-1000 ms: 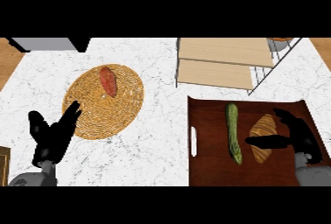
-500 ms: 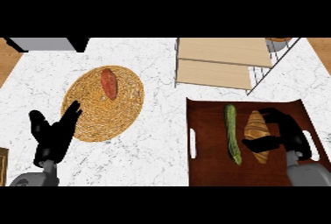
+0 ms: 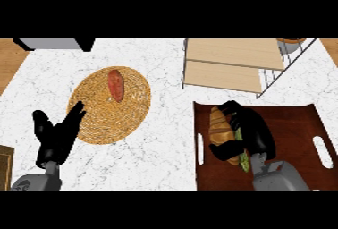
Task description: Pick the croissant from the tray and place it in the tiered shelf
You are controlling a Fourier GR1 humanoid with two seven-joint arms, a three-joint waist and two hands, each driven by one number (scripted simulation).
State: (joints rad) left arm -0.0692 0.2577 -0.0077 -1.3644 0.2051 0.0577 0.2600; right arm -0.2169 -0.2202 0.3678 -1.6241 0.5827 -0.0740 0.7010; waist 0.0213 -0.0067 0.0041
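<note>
The croissant [image 3: 218, 126] lies on the left part of the dark brown tray [image 3: 297, 129] in the lower right of the frame, its long axis running up and down the picture. The right hand [image 3: 251, 132] is over it — fingers curled round its right side and thumb hooked under its lower end, so the hand is grasping the croissant. Whether the pastry is raised off the tray or resting on it cannot be told from this steep view. A green vegetable [image 3: 244, 161] shows just below the hand, mostly hidden by the croissant and the hand.

The tray has a slot handle on its left and right sides. Just above it, in the upper right of the frame, stands the tiered shelf [image 3: 228, 62], with pale wooden boards stepped one above the other and a thin wire frame at its right.

To the left, across bare white marbled counter [image 3: 165, 143], lies a round woven mat [image 3: 112, 112] with a reddish-brown oblong food [image 3: 116, 85] on its upper part.

In the lower left the left hand [image 3: 56, 136] rests open, fingers straight and pointing up — its fingertips overlap the mat's left edge.
</note>
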